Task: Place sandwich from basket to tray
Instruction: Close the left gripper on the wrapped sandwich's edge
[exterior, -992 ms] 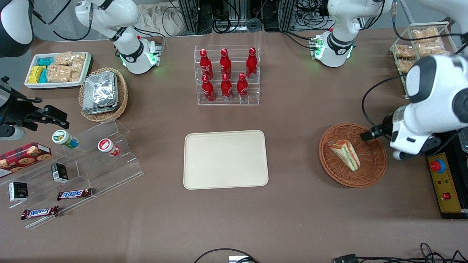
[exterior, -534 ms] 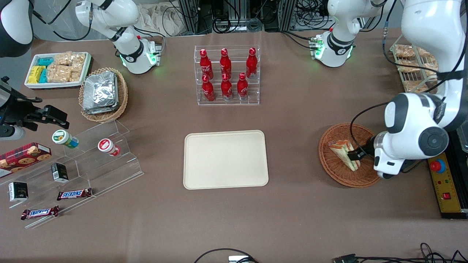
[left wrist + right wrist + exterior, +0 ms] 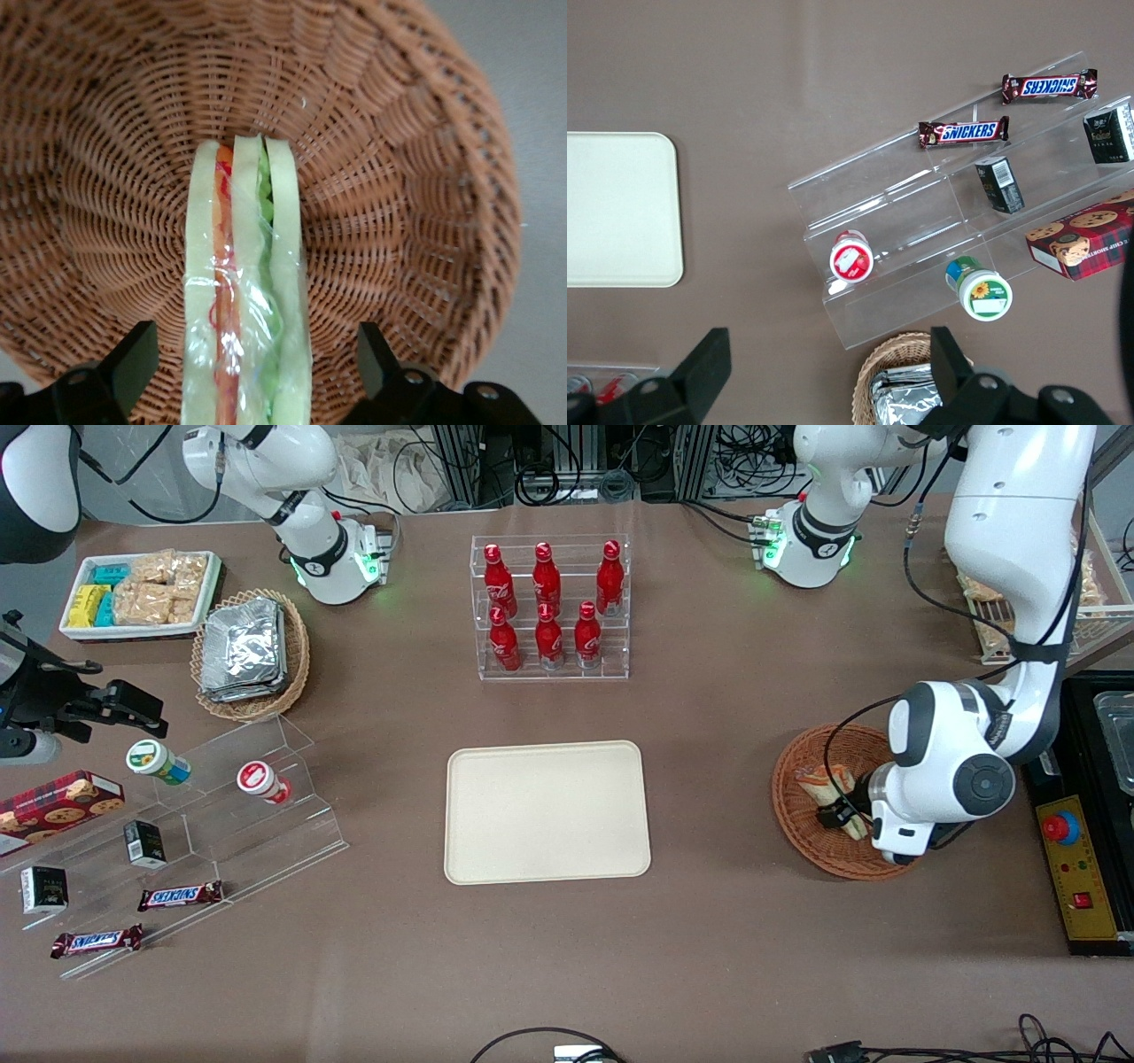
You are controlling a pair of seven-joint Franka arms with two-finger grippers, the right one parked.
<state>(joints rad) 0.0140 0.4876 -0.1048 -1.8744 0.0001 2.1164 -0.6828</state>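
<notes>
— Reddish-brown wicker basket [image 3: 802,819]: what lies in it?
— The wrapped sandwich [image 3: 246,292], on the woven floor, toward the working arm's end of the table.
— And the gripper [image 3: 248,376]?
— Low over the basket, fingers [image 3: 133,359] spread apart, one on each side of the sandwich, not touching it.
— The cream tray [image 3: 547,812]?
— Well apart, mid-table.

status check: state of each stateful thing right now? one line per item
gripper: open, fingers either side of the sandwich, no contact visible
sandwich: wrapped, lying in the basket, not lifted
basket: upright, holds the sandwich
tray: flat on the table, nothing on it
red bottles: six, upright in the clear rack, capped
foil packets: stacked in the tan basket
</notes>
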